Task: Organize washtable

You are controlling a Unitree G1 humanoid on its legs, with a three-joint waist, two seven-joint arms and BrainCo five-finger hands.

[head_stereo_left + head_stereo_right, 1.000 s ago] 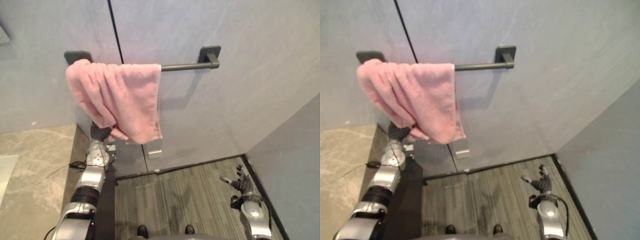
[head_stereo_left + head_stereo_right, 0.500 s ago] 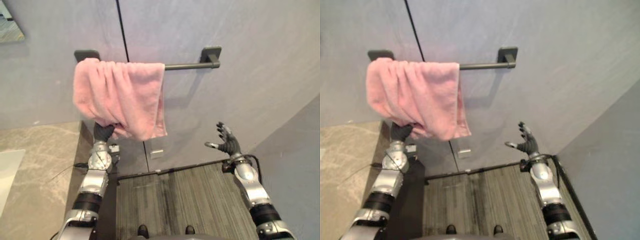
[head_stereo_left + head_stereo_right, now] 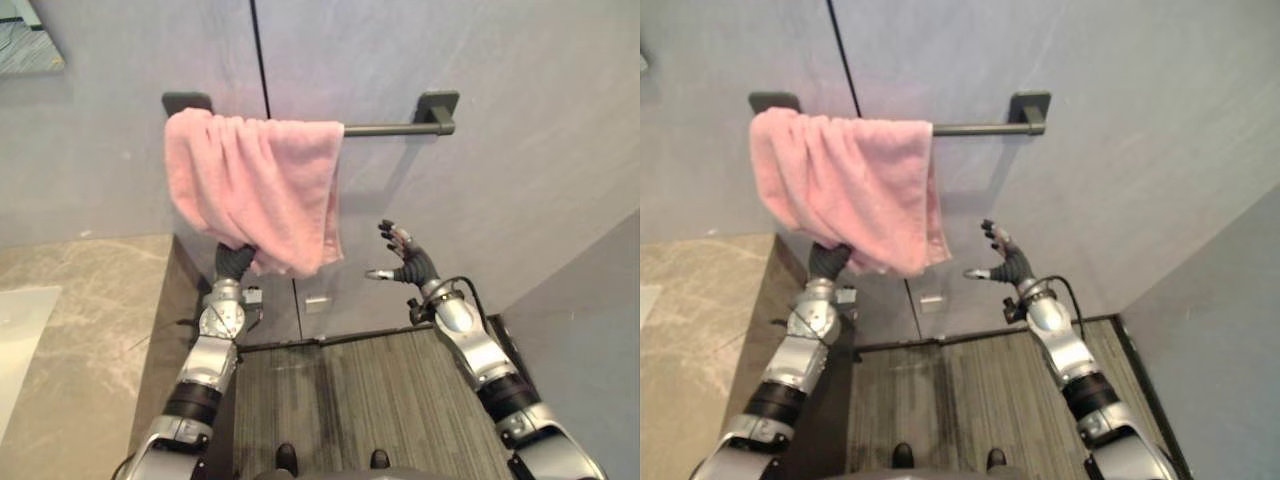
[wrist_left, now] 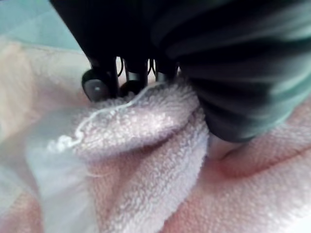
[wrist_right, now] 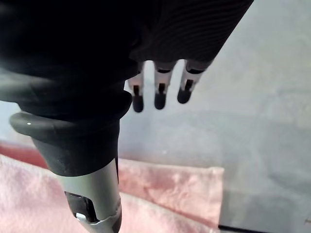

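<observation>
Okay, I see the pink towel (image 3: 255, 190) draped over the dark rail (image 3: 385, 128) on the wall, bunched toward the rail's left end. My left hand (image 3: 234, 263) is just beneath it, fingers clenched on the lower hem. My right hand (image 3: 408, 267) hovers beside the towel, fingers spread, not touching.

The pink terry towel (image 3: 255, 190) covers the left half of the dark metal wall bar (image 3: 385, 128), upper centre. The bar's right half is bare.
</observation>
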